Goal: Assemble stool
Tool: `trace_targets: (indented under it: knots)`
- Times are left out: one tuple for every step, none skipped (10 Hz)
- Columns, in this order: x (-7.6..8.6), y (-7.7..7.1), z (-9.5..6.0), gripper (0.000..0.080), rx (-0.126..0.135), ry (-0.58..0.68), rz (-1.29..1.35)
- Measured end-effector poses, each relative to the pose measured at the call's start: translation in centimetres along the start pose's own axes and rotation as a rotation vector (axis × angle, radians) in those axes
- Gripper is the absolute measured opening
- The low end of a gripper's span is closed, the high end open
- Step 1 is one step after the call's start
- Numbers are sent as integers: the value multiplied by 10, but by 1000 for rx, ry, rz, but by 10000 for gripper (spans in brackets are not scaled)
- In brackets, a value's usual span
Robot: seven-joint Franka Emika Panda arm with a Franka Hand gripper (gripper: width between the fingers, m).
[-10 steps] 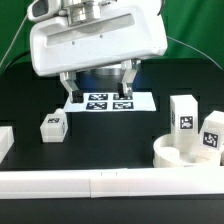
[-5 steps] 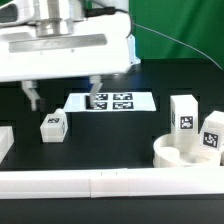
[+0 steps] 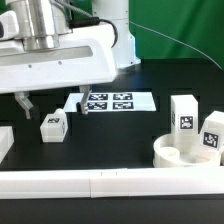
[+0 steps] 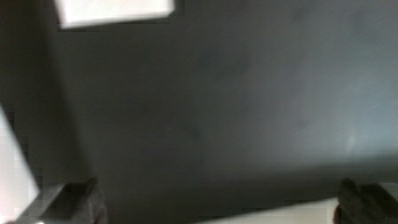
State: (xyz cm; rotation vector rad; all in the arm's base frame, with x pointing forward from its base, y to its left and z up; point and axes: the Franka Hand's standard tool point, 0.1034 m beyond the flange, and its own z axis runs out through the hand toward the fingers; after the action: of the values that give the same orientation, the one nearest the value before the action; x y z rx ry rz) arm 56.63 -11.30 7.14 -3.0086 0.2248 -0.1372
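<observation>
Looking at wide-open, empty jaws hanging upper left in the exterior view, just above one leg [image 3: 52,126] sitting on the black bench [image 3: 130,128]. Got the seat drum [image 3: 180,156] down in the lower right, with two more legs [image 3: 182,120] standing in it, plus the marker board [image 3: 112,101] mid-frame. Mostly dark bench and two fingertips [image 4: 71,200] in the wrist view.

I am looking down at the dark table [image 4: 222,110], and it is filling most of the picture. The gripper [image 4: 217,203] is standing wide open. Its two dark fingertips [image 4: 71,203] are poking in far apart, with mostly bare table between them. A white thing [image 4: 116,12] is showing in one corner, cut off, and I cannot tell what it is. A pale strip [image 4: 9,165] is running along one edge.
</observation>
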Motion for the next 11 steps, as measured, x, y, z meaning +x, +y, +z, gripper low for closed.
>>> trace_targets:
  knots:
    - [1, 6, 4, 649, 13, -94, -4]
    - [2, 7, 6, 649, 7, -175, -2]
    - [-1, 7, 6, 649, 8, -283, -7]
    - [0, 8, 7, 649, 8, -361, -13]
    - [0, 8, 11, 649, 11, -407, -8]
    - [-6, 4, 11, 649, 33, -485, -9]
    - [-6, 2, 12, 649, 43, -529, -11]
    - [-11, -1, 13, 649, 61, -603, -12]
    - [-12, 0, 16, 649, 68, -641, -12]
    - [-27, 8, 22, 649, 56, -748, -21]
    - [-28, 21, 31, 649, 18, -808, -38]
